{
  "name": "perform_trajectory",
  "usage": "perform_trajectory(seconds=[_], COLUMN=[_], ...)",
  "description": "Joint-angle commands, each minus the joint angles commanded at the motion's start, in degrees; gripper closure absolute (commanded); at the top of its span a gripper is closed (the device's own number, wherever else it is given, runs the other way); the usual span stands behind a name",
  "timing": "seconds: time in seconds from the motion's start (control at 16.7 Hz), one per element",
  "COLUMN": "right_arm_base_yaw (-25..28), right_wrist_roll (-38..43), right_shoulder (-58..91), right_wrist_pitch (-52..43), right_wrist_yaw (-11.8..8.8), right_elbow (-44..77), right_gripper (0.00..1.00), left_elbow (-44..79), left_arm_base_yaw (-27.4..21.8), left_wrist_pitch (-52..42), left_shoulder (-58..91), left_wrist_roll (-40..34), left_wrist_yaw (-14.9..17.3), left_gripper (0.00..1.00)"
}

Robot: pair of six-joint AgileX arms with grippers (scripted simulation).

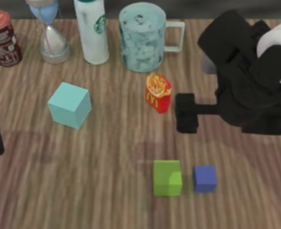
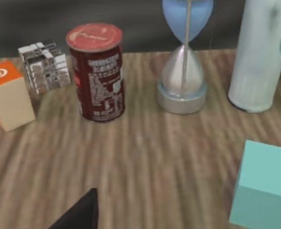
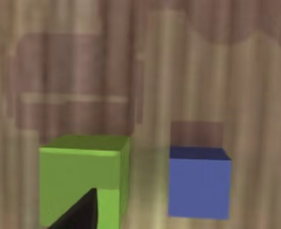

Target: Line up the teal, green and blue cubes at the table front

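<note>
Wood-grain table (image 1: 107, 200): right gripper (image 1: 185, 113) state unclear; silver cube (image 2: 44, 65), orange-topped block (image 2: 9, 95) only in left wrist view

Streaky brown wood-grain table (image 1: 107, 191). Matte, plain-faced teal cube (image 1: 69, 105), green cube (image 1: 167, 177) and blue cube (image 1: 205, 179). Beside the glossy printed red can (image 2: 96, 71): mirror-bright metallic puzzle cube (image 2: 44, 65), hourglass (image 2: 182, 57) with blue glass and silvery base.
</note>
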Motion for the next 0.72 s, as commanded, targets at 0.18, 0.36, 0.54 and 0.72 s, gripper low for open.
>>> perform_trajectory(seconds=[0.18, 0.36, 0.54, 0.72], right_arm_base_yaw=[-5.94, -12.45, -18.98, -24.92], right_wrist_roll=[-6.79, -13.74, -20.3, -26.04], right_shoulder=[-13.95, -29.03, -44.75, -60.61], right_wrist_pitch=[6.38, 13.17, 20.8, 29.67], right_wrist_yaw=[1.26, 1.55, 0.82, -0.78], right_elbow=[-13.57, -28.83, -43.73, -56.18], right_gripper=[0.0, 0.0, 0.0, 0.0], left_elbow=[14.58, 30.41, 46.04, 60.99], left_arm_base_yaw=[-2.14, -4.46, -6.66, -8.65], left_wrist_pitch=[-10.02, -21.25, -32.18, -42.1], left_shoulder=[17.33, 36.72, 55.76, 73.62], left_wrist_roll=[1.07, 2.25, 3.37, 4.34], left_wrist_yaw=[0.04, 0.03, -0.02, -0.05], left_gripper=[0.0, 0.0, 0.0, 0.0])
